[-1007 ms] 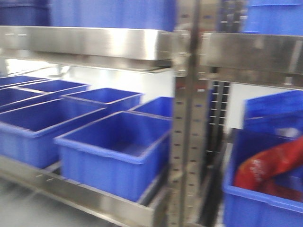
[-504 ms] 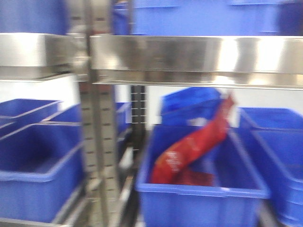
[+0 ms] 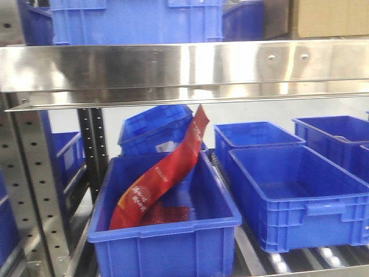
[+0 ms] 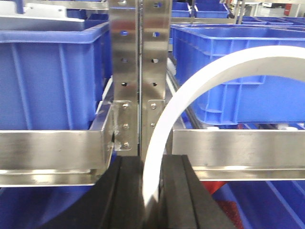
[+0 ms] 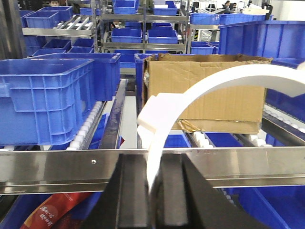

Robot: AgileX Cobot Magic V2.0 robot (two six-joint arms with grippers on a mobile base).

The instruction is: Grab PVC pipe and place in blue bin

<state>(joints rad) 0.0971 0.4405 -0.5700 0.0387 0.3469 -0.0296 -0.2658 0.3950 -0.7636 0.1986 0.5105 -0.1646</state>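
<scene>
In the left wrist view my left gripper [image 4: 152, 164] is shut and empty, and its own white curved cable arcs up and to the right in front of a steel upright. In the right wrist view my right gripper [image 5: 153, 162] is shut and empty, and its own white curved cable has a white tag at its near bend. Blue bins stand on the shelf in the front view: one [image 3: 167, 228] holds a red bag [image 3: 161, 179], and another to its right [image 3: 300, 199] looks empty. Neither gripper shows in the front view.
A steel shelf beam [image 3: 184, 66] crosses above the bins, with more blue bins on top. A perforated steel upright [image 4: 140, 71] stands right before the left gripper. A cardboard box [image 5: 214, 102] sits on the roller shelf behind a steel rail [image 5: 71, 164].
The front view has swept right along the rack. The bin with the red bag went from the right edge to the left-centre, and the picture is now sharp.
</scene>
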